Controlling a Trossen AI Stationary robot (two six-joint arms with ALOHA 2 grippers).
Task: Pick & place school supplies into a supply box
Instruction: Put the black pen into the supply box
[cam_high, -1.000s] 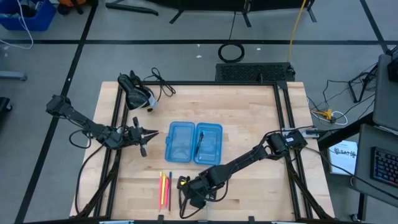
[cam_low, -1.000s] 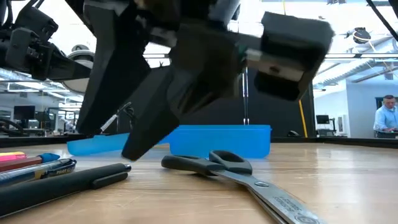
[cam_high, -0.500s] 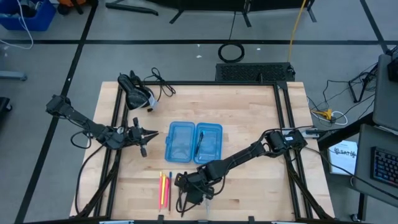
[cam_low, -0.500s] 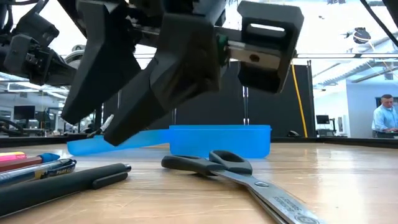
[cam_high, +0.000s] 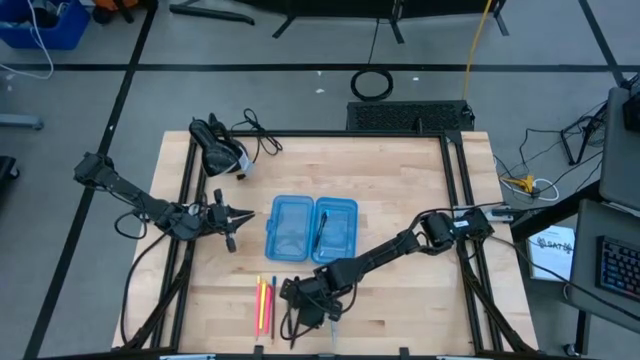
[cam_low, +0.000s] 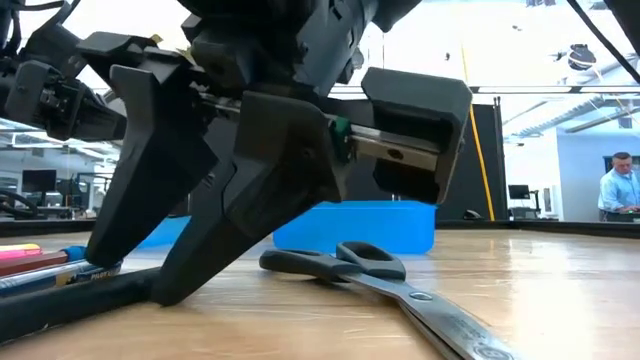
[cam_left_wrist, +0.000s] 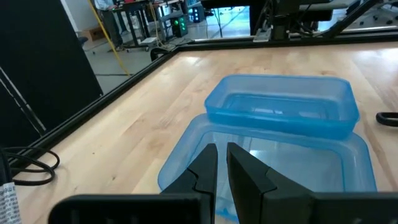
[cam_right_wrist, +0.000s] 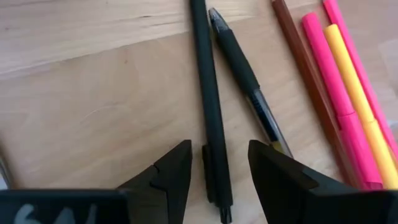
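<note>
The table (cam_right_wrist: 93, 93) is seen to be of pale, smooth, matt wood with a fine grain. The supply box (cam_left_wrist: 283, 112) is made of translucent blue plastic with a soft gloss, and the scissors (cam_low: 390, 280) combine matt black plastic handles with bare, dull-shining metal blades. The black pen (cam_right_wrist: 210, 106) looks matt, the pink marker (cam_right_wrist: 333, 81) smooth plastic

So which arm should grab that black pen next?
The right. Its hand is open and already low over the table, straddling the black pen. The left hand waits beside the supply box, far from the pens.
</note>
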